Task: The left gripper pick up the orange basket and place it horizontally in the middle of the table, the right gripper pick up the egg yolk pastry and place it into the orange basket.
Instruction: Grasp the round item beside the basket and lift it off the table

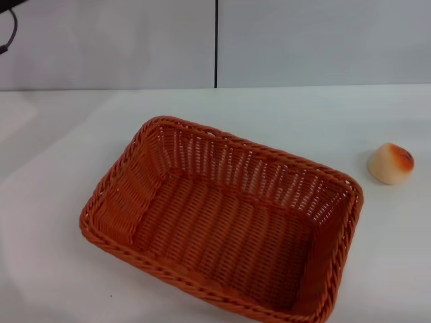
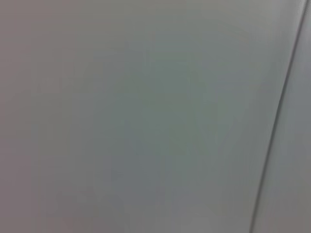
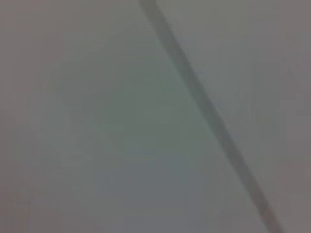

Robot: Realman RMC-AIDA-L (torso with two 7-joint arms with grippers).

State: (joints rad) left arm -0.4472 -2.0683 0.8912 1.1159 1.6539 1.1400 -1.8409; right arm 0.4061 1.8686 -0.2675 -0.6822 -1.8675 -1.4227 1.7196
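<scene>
The orange basket [image 1: 222, 232] lies empty on the white table [image 1: 60, 148], slightly left of centre in the head view. Its long side runs at a slant from far left to near right, and its near right corner is cut off by the picture's edge. The egg yolk pastry [image 1: 390, 163] sits on the table to the basket's right, a short gap away, with its browned top tilted to the right. Only a bit of the left gripper shows, at the far left corner of the head view. Both wrist views show only a plain grey surface.
A thin black cable [image 1: 7, 30] hangs at the far left corner of the head view. A pale wall with a dark vertical seam [image 1: 216, 44] stands behind the table. A dark seam [image 2: 279, 121] crosses the left wrist view, and another dark seam [image 3: 209, 111] crosses the right wrist view.
</scene>
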